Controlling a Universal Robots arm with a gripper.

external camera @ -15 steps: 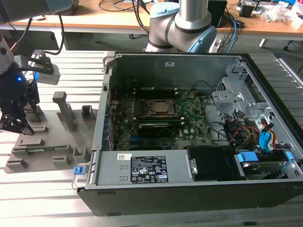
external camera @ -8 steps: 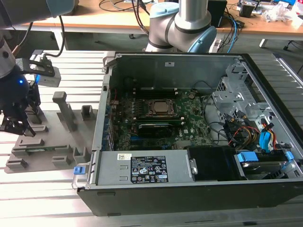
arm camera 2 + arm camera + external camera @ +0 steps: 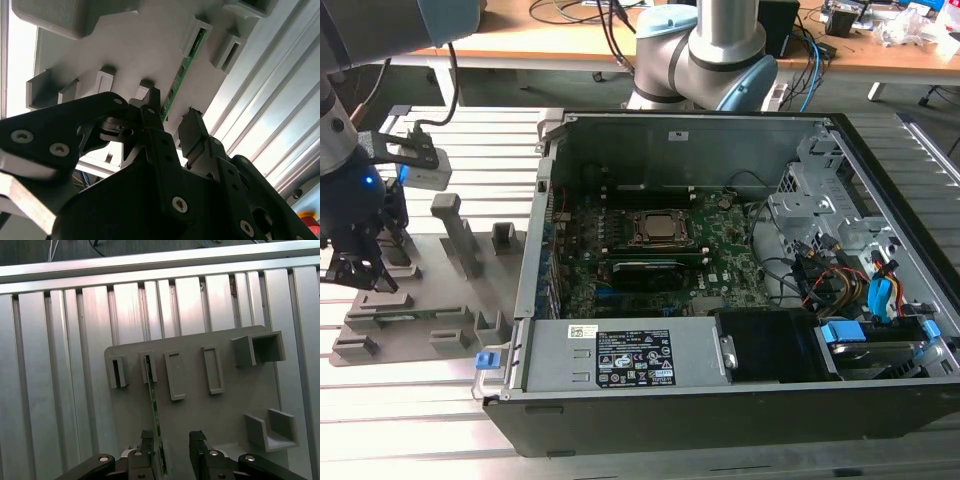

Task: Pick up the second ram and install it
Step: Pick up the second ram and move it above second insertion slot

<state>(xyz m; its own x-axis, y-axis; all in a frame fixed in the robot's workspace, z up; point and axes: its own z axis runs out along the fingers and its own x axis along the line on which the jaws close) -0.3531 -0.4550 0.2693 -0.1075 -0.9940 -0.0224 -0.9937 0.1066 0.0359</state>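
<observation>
The second ram (image 3: 154,410) is a thin green stick standing on edge in two slots of the grey fixture plate (image 3: 200,410); it also shows in the second wrist view (image 3: 181,74). My gripper (image 3: 171,440) is open and straddles the stick's near end. One finger (image 3: 146,437) is close beside the board, and the other finger (image 3: 196,440) stands clearly apart from it. In the exterior view my gripper (image 3: 360,270) hangs low over the fixture plate (image 3: 430,290), at that view's left, outside the computer case.
An open computer case (image 3: 720,430) lies at the exterior view's right, with the motherboard and CPU socket (image 3: 660,228) exposed. Upright grey posts (image 3: 455,230) rise from the fixture plate near my gripper. The plate rests on a ribbed aluminium table (image 3: 60,365).
</observation>
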